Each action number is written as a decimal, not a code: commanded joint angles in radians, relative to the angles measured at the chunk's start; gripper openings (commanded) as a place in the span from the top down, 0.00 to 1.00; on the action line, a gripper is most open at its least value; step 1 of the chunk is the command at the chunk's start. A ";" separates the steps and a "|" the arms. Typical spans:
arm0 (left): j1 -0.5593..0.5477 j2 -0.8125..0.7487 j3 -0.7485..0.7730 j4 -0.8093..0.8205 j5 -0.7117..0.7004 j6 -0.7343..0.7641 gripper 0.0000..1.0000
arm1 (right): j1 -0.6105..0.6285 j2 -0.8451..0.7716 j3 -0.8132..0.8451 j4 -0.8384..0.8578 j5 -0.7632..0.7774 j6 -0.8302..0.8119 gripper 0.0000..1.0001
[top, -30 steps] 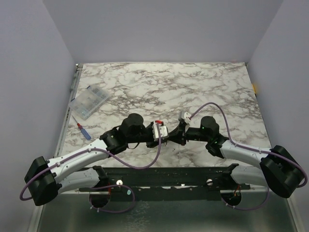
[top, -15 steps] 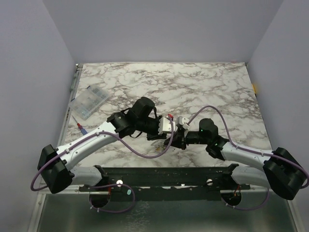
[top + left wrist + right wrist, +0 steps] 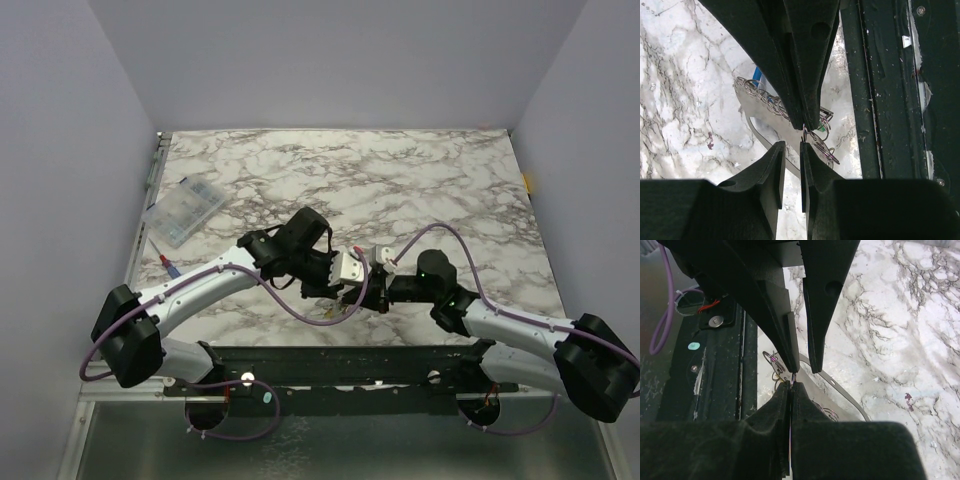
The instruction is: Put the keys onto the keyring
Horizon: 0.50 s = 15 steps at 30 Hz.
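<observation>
My two grippers meet tip to tip above the table's near middle. My right gripper (image 3: pixel 791 385) (image 3: pixel 373 292) is shut on a thin dark wire keyring (image 3: pixel 792 377), held edge-on; only a short piece sticks out of its tips. My left gripper (image 3: pixel 792 146) (image 3: pixel 358 288) is open by a narrow gap. One of its fingertips (image 3: pixel 791 365) sits right at the keyring (image 3: pixel 804 133). Below them lies a flat grey plate (image 3: pixel 765 125) with several loose wire rings (image 3: pixel 767 97). A bit of blue (image 3: pixel 757 77) shows behind the right gripper's fingers. I cannot tell if it is a key.
A clear compartment box (image 3: pixel 185 212) and a small red and blue tool (image 3: pixel 172 270) lie at the left edge. The dark mounting rail (image 3: pixel 350 365) runs along the near edge, close under the grippers. Purple cables (image 3: pixel 300 310) loop from both arms.
My left arm has turned and come down a little. My right gripper has drawn nearer too. The two grippers now meet tip to tip over the plate.
</observation>
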 commanded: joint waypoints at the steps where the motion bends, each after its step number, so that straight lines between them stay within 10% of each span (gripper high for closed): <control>1: 0.002 0.012 0.022 -0.034 0.048 0.025 0.77 | 0.011 -0.032 -0.002 0.051 -0.008 -0.007 0.99; 15: 0.001 0.030 0.060 -0.044 0.059 -0.004 0.68 | 0.014 -0.005 0.023 0.012 0.019 -0.003 0.99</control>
